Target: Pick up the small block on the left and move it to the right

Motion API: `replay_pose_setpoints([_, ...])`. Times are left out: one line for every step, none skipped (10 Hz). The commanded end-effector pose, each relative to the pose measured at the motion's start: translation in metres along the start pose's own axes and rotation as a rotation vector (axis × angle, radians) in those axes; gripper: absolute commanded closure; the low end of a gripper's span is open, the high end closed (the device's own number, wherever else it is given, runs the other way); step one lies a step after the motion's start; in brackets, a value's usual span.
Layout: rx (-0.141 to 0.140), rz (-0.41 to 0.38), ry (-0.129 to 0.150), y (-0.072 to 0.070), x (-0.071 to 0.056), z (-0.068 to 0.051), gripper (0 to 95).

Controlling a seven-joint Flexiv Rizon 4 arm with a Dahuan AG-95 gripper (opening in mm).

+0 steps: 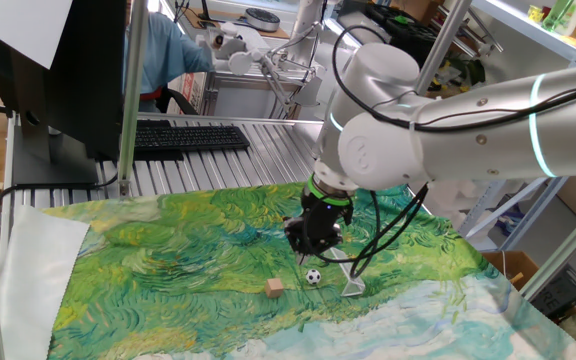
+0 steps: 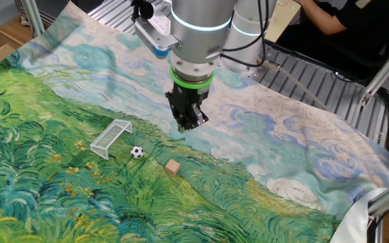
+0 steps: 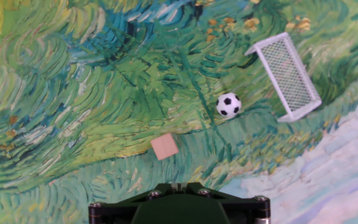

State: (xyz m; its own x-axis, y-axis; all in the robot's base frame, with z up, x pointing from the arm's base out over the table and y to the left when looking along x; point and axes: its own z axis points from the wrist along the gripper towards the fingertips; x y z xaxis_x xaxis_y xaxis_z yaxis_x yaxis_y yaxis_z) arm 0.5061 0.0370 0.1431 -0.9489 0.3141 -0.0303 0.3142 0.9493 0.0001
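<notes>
The small block (image 1: 275,288) is a tan wooden cube lying on the painted green cloth. It also shows in the other fixed view (image 2: 173,167) and low in the middle of the hand view (image 3: 165,147). My gripper (image 1: 308,242) hangs above the cloth, almost straight over the block and apart from it, with nothing in it. In the other fixed view the gripper (image 2: 189,123) has its fingers together. In the hand view only the gripper's tips (image 3: 178,185) show at the bottom edge, closed against each other.
A black-and-white mini soccer ball (image 1: 313,277) lies just beside the block, also in the hand view (image 3: 229,105). A small white goal frame (image 1: 348,282) stands beyond the ball (image 3: 286,76). A keyboard (image 1: 190,137) sits behind the cloth.
</notes>
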Motion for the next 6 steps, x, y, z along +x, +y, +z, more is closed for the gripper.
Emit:
replay_pose_setpoints([0.008,-0.068,-0.001,0.002,-0.004,0.006,95.0])
replay_pose_setpoints([0.011,-0.075,-0.002,0.003,-0.006,0.007,95.0])
replay_pose_setpoints([0.011,-0.081,-0.001,0.004,-0.008,0.008,95.0])
replay_pose_setpoints([0.011,-0.083,-0.001,0.004,-0.009,0.008,95.0])
replay_pose_setpoints([0.012,-0.081,-0.001,0.005,-0.013,0.007,95.0])
replay_pose_setpoints([0.012,-0.078,0.0,0.006,-0.016,0.006,95.0])
